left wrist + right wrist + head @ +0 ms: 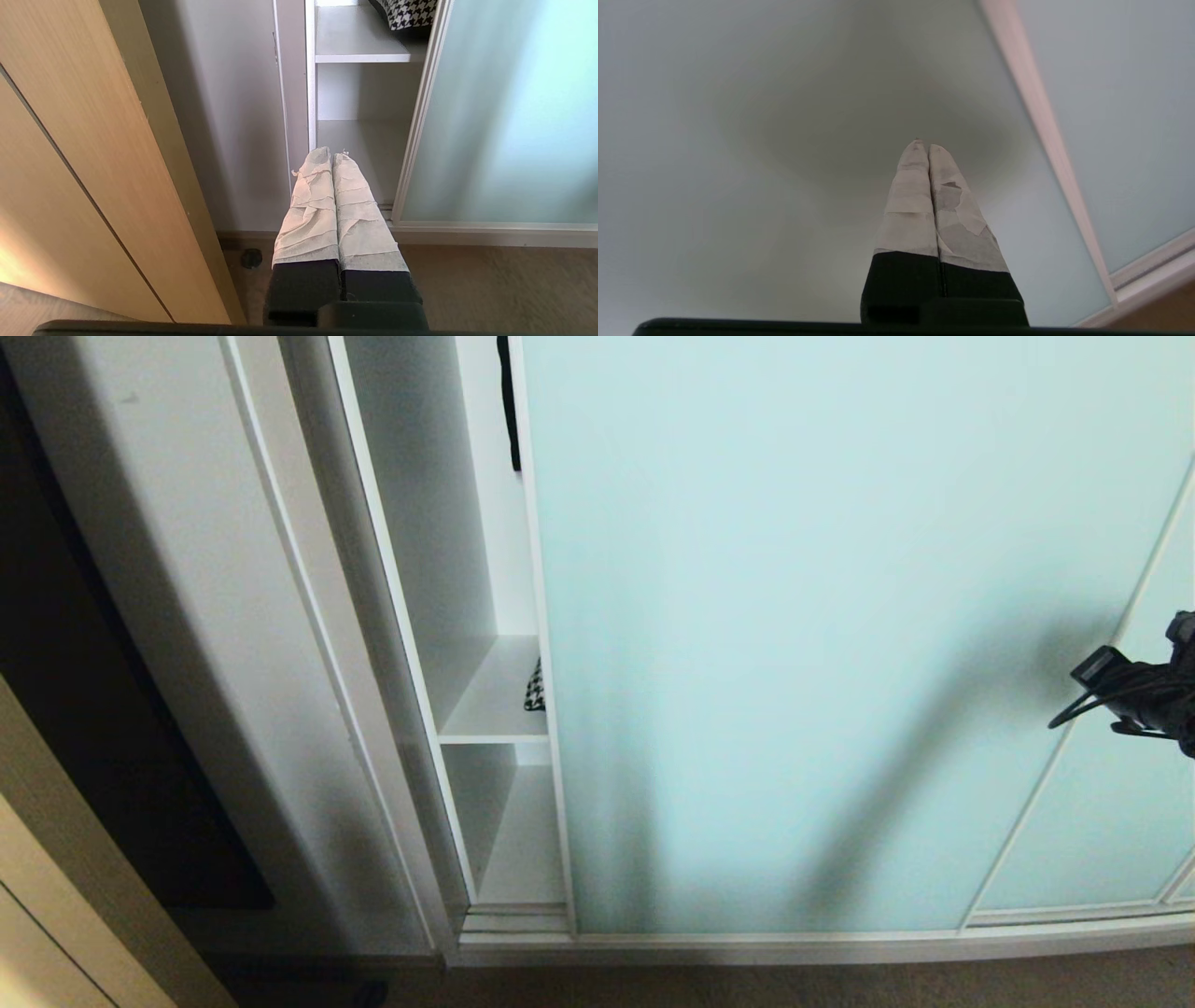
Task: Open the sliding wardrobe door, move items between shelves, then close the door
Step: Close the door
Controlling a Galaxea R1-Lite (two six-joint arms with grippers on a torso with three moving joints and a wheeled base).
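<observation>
Standing almost across the whole wardrobe front, the sliding wardrobe door [794,616] of pale aqua frosted glass leaves only a narrow gap open at its left edge. Slim silver-white frame on the door; a second aqua panel [1111,803] sits behind it on the right, past a thin white divider.

Through the gap: two white shelves. Upper shelf [495,695] carries the cushion [534,689], of which only a sliver of black-and-white houndstooth shows, tucked behind the door edge. Left wrist view gives the same cushion [411,11] at a corner, resting on that shelf board [355,39]. Lower shelf [523,845] lies bare where it shows. A dark strip [509,401] hangs higher up inside; cannot tell what it is. Ridged floor track [518,922] runs along the bottom of the opening.

Right gripper [923,147]: tape-wrapped fingers pressed together, nothing between them, tips close to the frosted glass with a soft shadow round them; contact cannot be confirmed. Head view shows only the dark wrist of that arm [1148,695] at the right edge, in front of the panels.

Left gripper [331,154]: fingers also pressed together and empty, hanging low, pointing toward the open gap from well apart. Beside it, a plain white-grey side wall panel [233,116], a light wood panel [93,163], and brown carpet [490,284] below.
</observation>
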